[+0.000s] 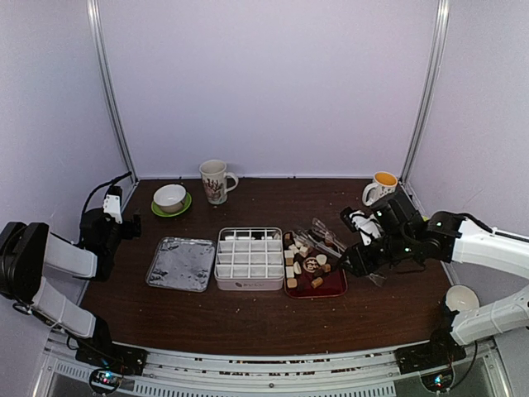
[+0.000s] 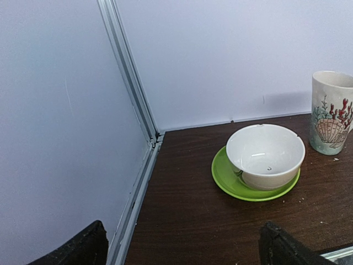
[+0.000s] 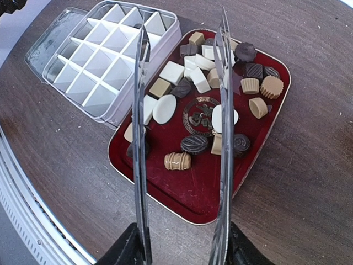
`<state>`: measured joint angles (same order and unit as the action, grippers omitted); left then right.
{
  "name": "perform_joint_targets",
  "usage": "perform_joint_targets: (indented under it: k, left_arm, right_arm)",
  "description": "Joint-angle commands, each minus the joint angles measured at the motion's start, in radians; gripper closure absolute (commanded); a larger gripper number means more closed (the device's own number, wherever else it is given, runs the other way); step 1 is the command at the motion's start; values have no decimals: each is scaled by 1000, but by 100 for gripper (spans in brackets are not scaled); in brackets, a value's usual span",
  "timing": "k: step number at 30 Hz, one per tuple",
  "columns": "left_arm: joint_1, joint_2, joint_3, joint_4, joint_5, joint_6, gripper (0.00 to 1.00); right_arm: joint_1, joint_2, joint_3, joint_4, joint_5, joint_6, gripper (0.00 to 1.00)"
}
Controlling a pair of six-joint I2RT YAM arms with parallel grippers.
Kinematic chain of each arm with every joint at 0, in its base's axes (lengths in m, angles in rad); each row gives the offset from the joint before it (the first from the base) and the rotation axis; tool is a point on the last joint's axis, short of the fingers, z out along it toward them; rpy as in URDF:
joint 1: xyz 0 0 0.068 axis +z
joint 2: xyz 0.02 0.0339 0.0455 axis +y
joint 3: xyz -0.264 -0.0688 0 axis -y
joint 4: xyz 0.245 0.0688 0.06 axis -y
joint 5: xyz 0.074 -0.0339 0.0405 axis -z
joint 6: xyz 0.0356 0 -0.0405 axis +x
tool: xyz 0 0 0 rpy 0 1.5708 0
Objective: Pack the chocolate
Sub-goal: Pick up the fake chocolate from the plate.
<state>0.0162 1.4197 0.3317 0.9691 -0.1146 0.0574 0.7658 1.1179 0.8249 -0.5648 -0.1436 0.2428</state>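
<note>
Looking down on a dark wooden surface (image 1: 248,318) boxed in by pale lilac walls. Resting the left arm out at the left edge, left fingers (image 2: 83,245) spread wide and gripping nothing, facing a white bowl (image 2: 270,179) on a green saucer (image 2: 231,185). Reaching in from the right side, right fingers (image 3: 124,251) clamping the handle end of metal tongs (image 3: 139,138), holding the blades apart above the dark-red tray (image 3: 187,196). Showing no piece in any visible cell of the white divided box (image 1: 248,284) just left of that tray. Finding the chocolate (image 3: 199,80) all on the tray, crowding together and touching. Risking, likely, a pinch on two neighbours at once, or a rounded piece squirting off smooth metal onto the surface. Risking too the tongs twisting in a loose grip, or a tip nudging the tray rim.
</note>
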Motion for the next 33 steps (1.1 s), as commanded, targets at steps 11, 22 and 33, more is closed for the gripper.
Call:
perform_joint_targets:
  k: [11, 22, 33]
  left_arm:
    - [8, 5, -4, 49, 9, -8, 2]
    - [8, 5, -4, 48, 9, -9, 2]
    - [8, 5, -4, 50, 9, -8, 2]
  right_arm:
    - [-13, 5, 4, -146, 15, 34, 51]
    - [-14, 79, 50, -208, 12, 19, 52]
    - [-14, 189, 131, -177, 22, -13, 58]
